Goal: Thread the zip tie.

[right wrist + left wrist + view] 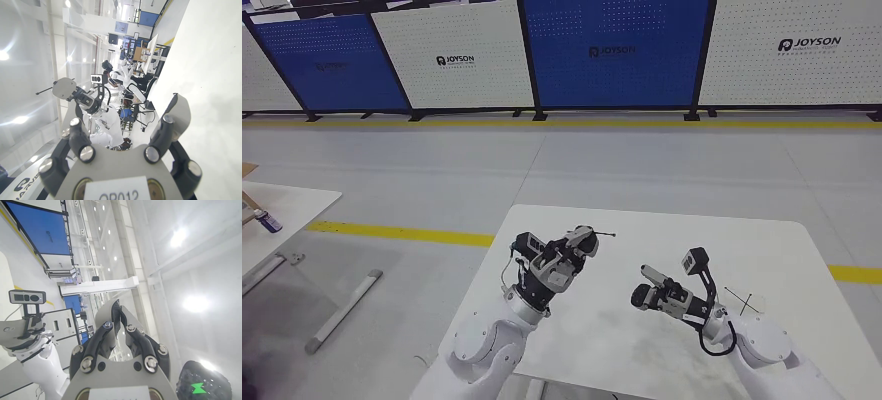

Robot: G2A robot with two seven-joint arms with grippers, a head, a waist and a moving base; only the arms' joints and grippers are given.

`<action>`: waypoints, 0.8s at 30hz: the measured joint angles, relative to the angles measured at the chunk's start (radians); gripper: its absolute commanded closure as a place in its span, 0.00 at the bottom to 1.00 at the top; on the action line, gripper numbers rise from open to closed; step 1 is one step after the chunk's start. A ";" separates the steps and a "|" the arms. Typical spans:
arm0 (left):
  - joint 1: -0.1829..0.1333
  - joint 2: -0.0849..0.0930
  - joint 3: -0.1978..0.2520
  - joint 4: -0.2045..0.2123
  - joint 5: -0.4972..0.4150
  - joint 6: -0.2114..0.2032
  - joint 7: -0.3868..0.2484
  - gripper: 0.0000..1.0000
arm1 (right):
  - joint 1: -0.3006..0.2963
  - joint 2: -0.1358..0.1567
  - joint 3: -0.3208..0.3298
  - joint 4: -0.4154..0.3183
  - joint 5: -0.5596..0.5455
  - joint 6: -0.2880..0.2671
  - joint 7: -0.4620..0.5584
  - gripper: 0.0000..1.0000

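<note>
The left end effector (580,243) is clamped on a thin black zip tie (602,235), held above the white tabletop (672,225). The right end effector (640,285), fingers apart, waits nearby. It should probably grip the free end squarely and feed it in slowly.

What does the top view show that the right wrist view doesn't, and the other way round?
Top view: two thin black strips, perhaps spare ties, lying crossed on the table by the right arm. Right wrist view: the right arm's jaws close up, wide open, and desks in the room behind. Both: the white table and the zip tie pinched in the left arm's jaws.
</note>
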 measured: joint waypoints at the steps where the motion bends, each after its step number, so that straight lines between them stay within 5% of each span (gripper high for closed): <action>1: 0.000 0.000 0.002 -0.003 0.007 0.016 0.004 1.00 | 0.000 0.000 0.000 0.000 0.000 0.000 0.000 0.00; 6: 0.010 0.008 -0.010 0.009 0.047 0.138 -0.023 1.00 | 0.000 0.000 0.000 0.000 0.000 0.000 0.000 0.00; 11: 0.046 0.017 -0.020 0.022 0.093 0.216 -0.073 1.00 | 0.000 0.000 0.000 0.000 0.000 0.000 0.000 0.00; 17: 0.081 0.022 0.013 0.049 0.149 0.239 -0.108 1.00 | 0.000 0.000 0.000 0.000 0.000 0.000 0.000 0.00; 24: 0.083 0.021 0.021 0.051 0.155 0.232 -0.103 1.00 | 0.000 0.000 0.000 0.000 0.000 0.000 0.000 0.00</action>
